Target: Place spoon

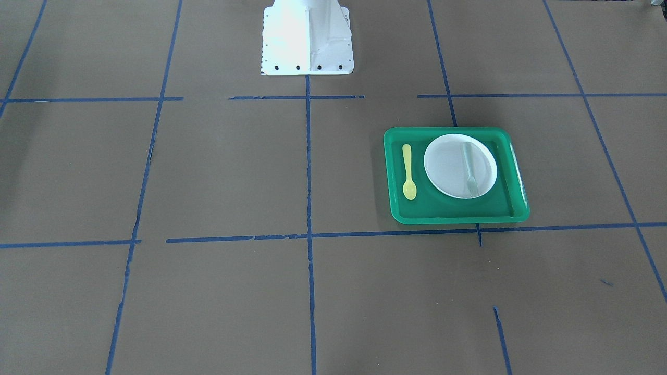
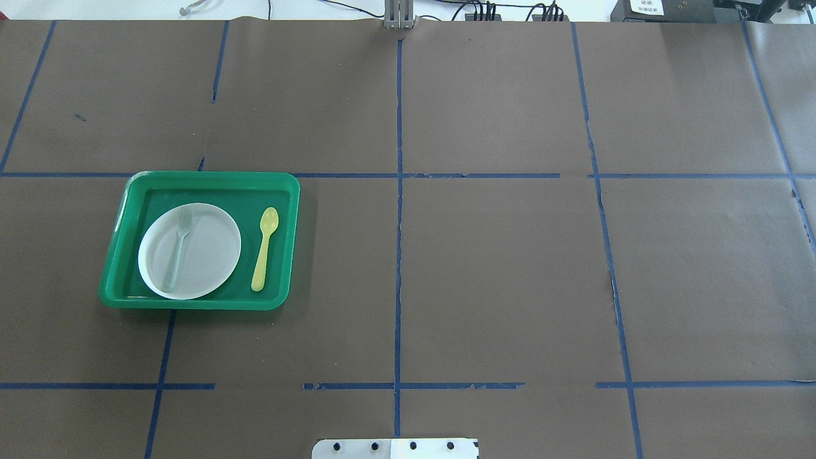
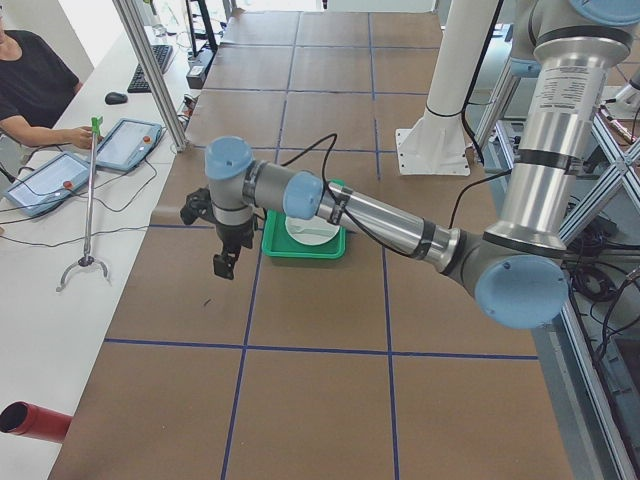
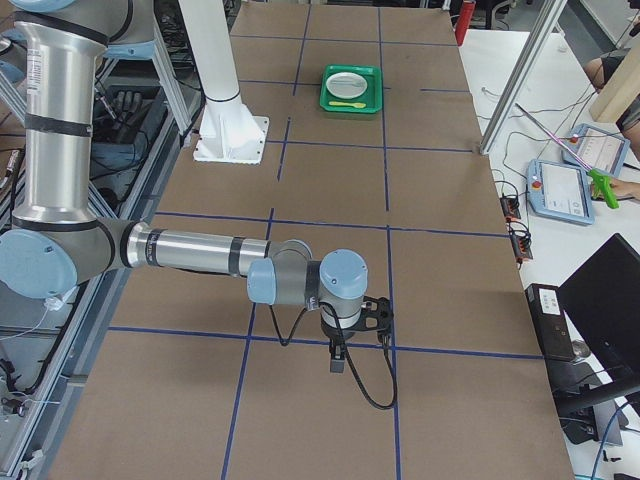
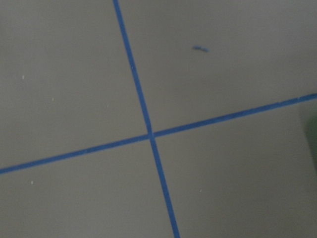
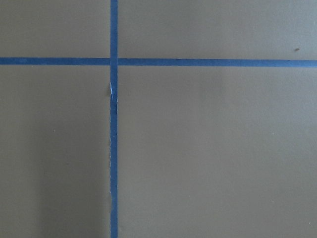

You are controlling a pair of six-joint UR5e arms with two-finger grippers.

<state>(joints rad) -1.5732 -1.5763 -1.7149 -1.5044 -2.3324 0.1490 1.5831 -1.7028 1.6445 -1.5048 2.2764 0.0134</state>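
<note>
Overhead view, read from the robot's side outward. The white base (image 2: pixel 395 448) sits at 6 o'clock on the brown-papered table (image 2: pixel 497 274), which blue tape lines (image 2: pixel 399 255) divide into squares. Between 10 and 11 o'clock from the base stands a green tray (image 2: pixel 201 180). It holds a white plate (image 2: pixel 210 245) with a pale grey-green fork (image 2: pixel 178 248) lying on its 9 o'clock half, tines toward 12 o'clock. The yellow spoon (image 2: pixel 264 249) lies flat on the tray floor at 3 o'clock of the plate, just beside it and not touching. Its bowl points to 12 o'clock and its handle to 6 o'clock. Neither gripper touches the spoon. In the exterior left view, the left gripper (image 3: pixel 225 262) hangs above the table at 9 o'clock of the tray, fingers pointing down. Its fingers are parted. In the exterior right view, the right gripper (image 4: pixel 338 358) hangs above a tape crossing, well apart from the tray, which lies far off at 12 o'clock. Its finger state cannot be told. Both wrist views show only paper and crossed tape, save for the tray's green edge at the right border of the left one.
</note>
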